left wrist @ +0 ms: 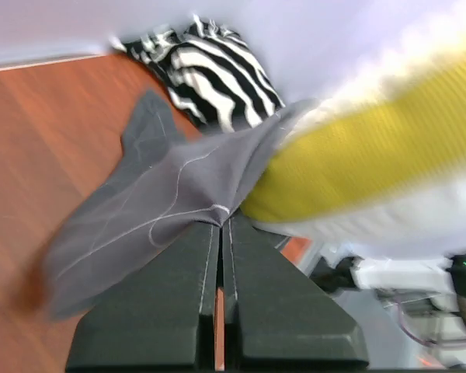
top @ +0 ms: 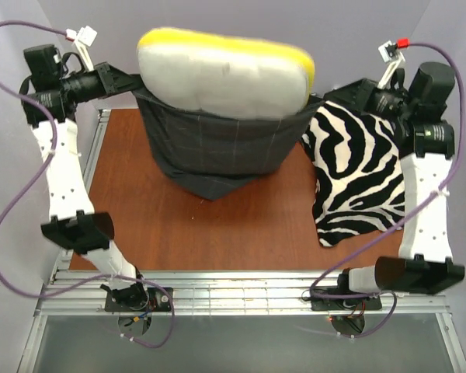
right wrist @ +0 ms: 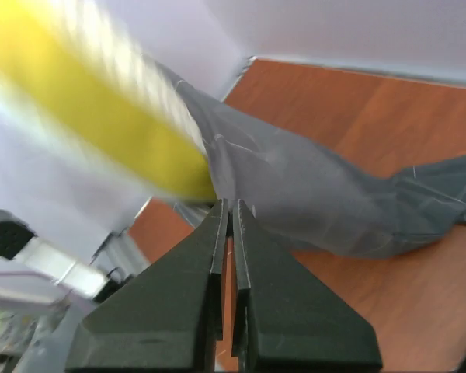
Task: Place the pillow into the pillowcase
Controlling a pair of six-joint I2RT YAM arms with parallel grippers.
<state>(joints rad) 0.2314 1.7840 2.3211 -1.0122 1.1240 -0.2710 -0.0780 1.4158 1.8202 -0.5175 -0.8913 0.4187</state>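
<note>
Pillow (top: 221,74) is sitting maybe halfway down in the pillowcase (top: 217,148) right now, with the cream top and yellow edge poking well out of the opening, and the whole bundle is held up over the far middle of the table (top: 217,233). The left gripper (left wrist: 220,227) has its jaws pinched fully together on the left corner of the case's opening, and the right gripper (right wrist: 227,206) is clamped just as tight on the right corner, so the mouth is stretched between them like a sling. For this step the trick is probably to hold both corners level and pulled apart so the opening doesn't sag shut, then let the pillow's own weight settle it down with small, even bounces. If one side runs high, the foam will likely wedge crooked. The pinch is only on thin cloth, so a hard jerk could pull the hem loose. The bottom tip of the case hangs down to about the tabletop; can't tell if it's resting there or just above. Room-wise, the zebra fabric (top: 357,171) lies just beside the case on the right, under the right arm, so dropping low on that side risks snagging it. The walls (top: 233,15) are close behind and at both sides, so the bare wood toward the arm bases looks like the best open space to work in.
</note>
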